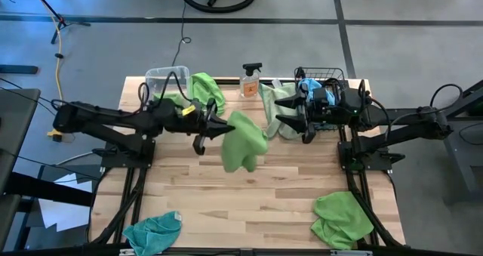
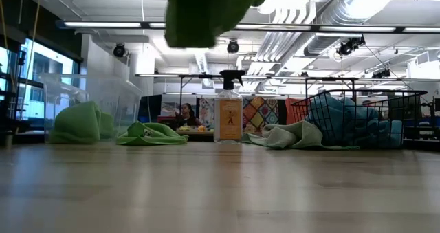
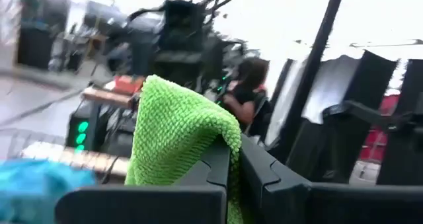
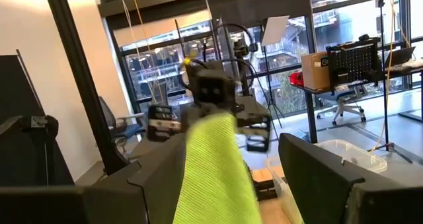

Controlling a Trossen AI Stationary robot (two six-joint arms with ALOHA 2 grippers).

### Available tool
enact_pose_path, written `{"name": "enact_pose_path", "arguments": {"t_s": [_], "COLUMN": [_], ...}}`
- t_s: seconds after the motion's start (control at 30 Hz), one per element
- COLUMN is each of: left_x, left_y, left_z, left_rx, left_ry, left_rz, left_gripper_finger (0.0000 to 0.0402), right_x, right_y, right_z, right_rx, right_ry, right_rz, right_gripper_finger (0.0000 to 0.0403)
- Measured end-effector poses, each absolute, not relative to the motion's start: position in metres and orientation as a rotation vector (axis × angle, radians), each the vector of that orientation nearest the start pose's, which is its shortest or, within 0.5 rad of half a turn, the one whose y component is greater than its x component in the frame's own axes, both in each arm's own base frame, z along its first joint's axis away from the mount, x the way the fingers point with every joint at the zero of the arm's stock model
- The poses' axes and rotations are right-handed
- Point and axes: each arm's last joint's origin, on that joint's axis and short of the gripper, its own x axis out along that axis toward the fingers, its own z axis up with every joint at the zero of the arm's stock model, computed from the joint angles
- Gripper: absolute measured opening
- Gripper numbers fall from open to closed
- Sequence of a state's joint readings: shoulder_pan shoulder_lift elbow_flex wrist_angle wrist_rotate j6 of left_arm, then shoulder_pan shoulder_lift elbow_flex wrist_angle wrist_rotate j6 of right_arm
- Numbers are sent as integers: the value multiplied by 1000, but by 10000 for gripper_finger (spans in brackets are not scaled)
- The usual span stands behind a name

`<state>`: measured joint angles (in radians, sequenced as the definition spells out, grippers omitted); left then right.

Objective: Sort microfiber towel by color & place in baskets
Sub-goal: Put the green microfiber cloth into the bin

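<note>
High view: the left pincer (image 1: 213, 128) is pinched on a lime green towel (image 1: 243, 141) hanging above the surface (image 1: 249, 195), just in front of the spray bottle (image 1: 250, 81), while the right pincer (image 1: 290, 120) stands spread beside the wire basket (image 1: 326, 81). Low view: the green towel hangs above the bottle, between the clear tub (image 2: 103, 99) and the wire basket.

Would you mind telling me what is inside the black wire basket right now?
The black wire basket holds blue microfiber towels, piled against its mesh. How many lie there, and anything beneath them, is covered.
</note>
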<state>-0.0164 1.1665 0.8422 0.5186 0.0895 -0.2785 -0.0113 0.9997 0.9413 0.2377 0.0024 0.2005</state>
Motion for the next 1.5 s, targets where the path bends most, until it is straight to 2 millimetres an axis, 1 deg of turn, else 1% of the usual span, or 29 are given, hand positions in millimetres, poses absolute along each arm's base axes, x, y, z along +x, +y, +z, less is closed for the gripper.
{"name": "enact_pose_path", "arguments": {"t_s": [0.07, 0.33, 0.57, 0.83, 0.93, 1.07, 1.17, 1.33, 1.4, 1.5], "left_x": [263, 262, 263, 262, 257, 236, 212, 167, 153, 138], "left_y": [-2, 9, 10, 11, 12, 26, 39, 60, 68, 81], "left_z": [340, 340, 340, 340, 343, 349, 357, 384, 396, 414], "left_rx": [-273, -251, -269, -296, -295, -257, -234, -149, -109, -55], "left_ry": [-158, -160, -166, -169, -168, -117, -26, 81, 119, 183], "left_rz": [-120, -83, -40, -17, 8, 133, 251, 488, 580, 711], "left_gripper_finger": [0, 0, 0, 0, 0, 0, 0, 0, 0, 0], "right_x": [221, 221, 221, 222, 222, 222, 222, 222, 222, 222], "right_y": [-3, -3, -2, -2, -2, -2, -2, -3, -4, -5], "right_z": [388, 388, 388, 388, 386, 385, 384, 384, 384, 384], "right_rx": [200, 204, 199, 146, 146, 146, 140, 114, 108, 105], "right_ry": [-180, -178, -176, -173, -157, -144, -139, -141, -142, -145], "right_rz": [-4, 3, 25, 21, 19, 18, 17, -12, -31, -52], "right_gripper_finger": [240, 240, 240, 240, 240, 240, 240, 240, 240, 240]}}
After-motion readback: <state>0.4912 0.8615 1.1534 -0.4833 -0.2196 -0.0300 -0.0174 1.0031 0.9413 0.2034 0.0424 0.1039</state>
